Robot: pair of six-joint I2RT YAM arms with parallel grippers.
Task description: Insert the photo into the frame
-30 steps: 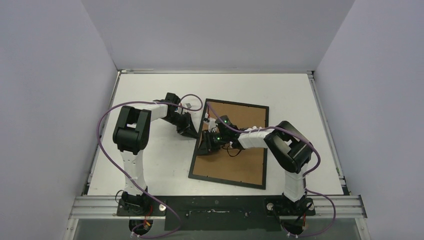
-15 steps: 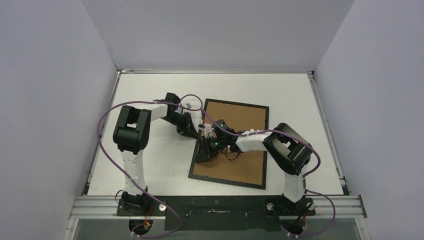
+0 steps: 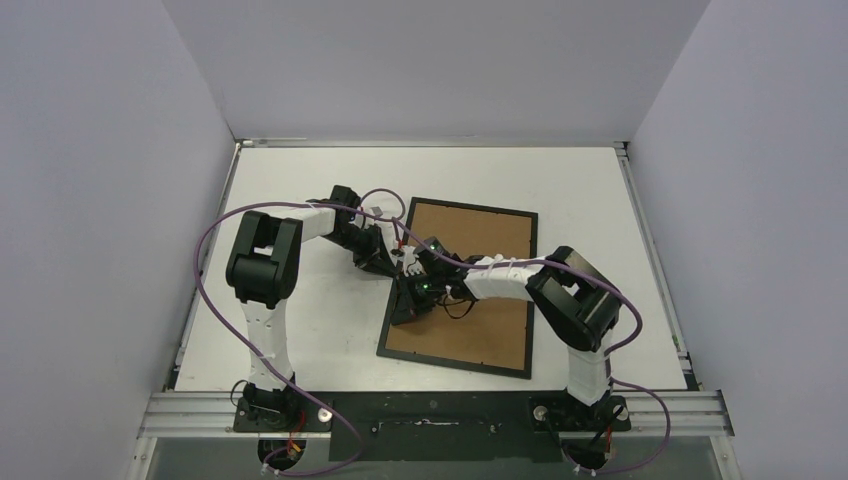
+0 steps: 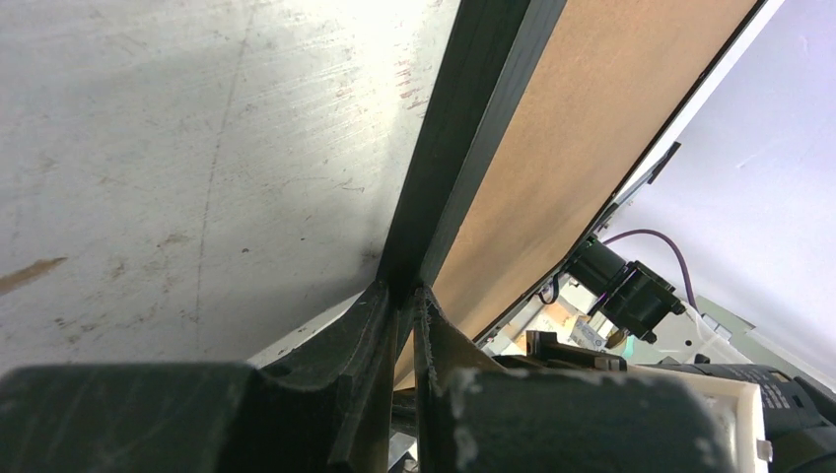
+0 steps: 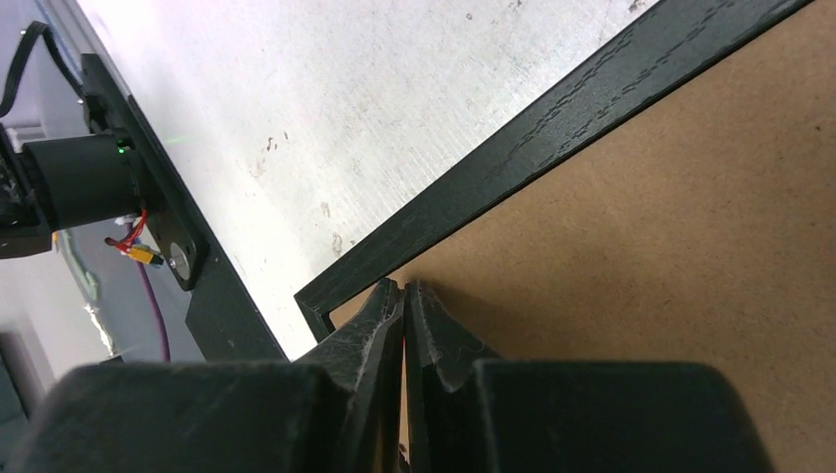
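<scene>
Photo first: no print shows in any view, neither an orange sunset nor a pale back, so where it sits cannot be read directly. What does show is the frame lying face down on the worktop, a little right of centre, with the brown backing filling its opening edge to edge. My reading is that the photo is already under that board, inside the frame (a judgement, not a sighting).

Left jaws, in the left wrist view, stand almost together, and the frame's black left rail runs straight in between them. They look to be pinching that rail and steadying it. Right jaws are pressed together with nothing between them, tips at the backing just inside the same rail, towards the frame's near-left corner. Whether they bear down or only touch cannot be told.

So the loading looks done — print in, board on. What looks left is seating the board fully along that left side and fastening whatever tabs the frame has (none can be made out) — then perhaps turning it face up.
</scene>
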